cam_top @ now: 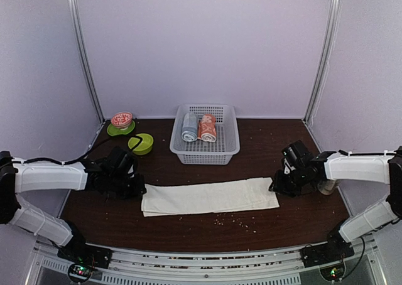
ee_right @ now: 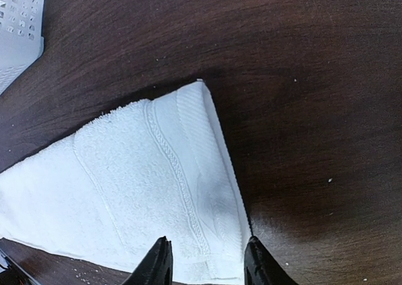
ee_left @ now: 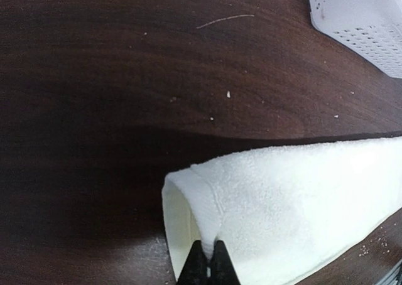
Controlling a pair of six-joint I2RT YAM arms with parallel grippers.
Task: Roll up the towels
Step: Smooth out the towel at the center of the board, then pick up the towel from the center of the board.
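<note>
Towel (cam_top: 210, 197), cream, flat in long strip on counter (cam_top: 282, 140), in front of basket (cam_top: 205, 154). L end effector (ee_left: 207, 252) pressed together, pinching its left end; R end effector (ee_right: 206, 260) spread astride right end. Best bet: roll tight & even from left, R pinning far end vs skew.

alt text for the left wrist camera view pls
The left gripper, fingertips shut, pinches the near edge at the folded end of a cream towel, which curls up slightly off a dark wooden table. The corner of a white perforated basket shows at the top right.
</note>
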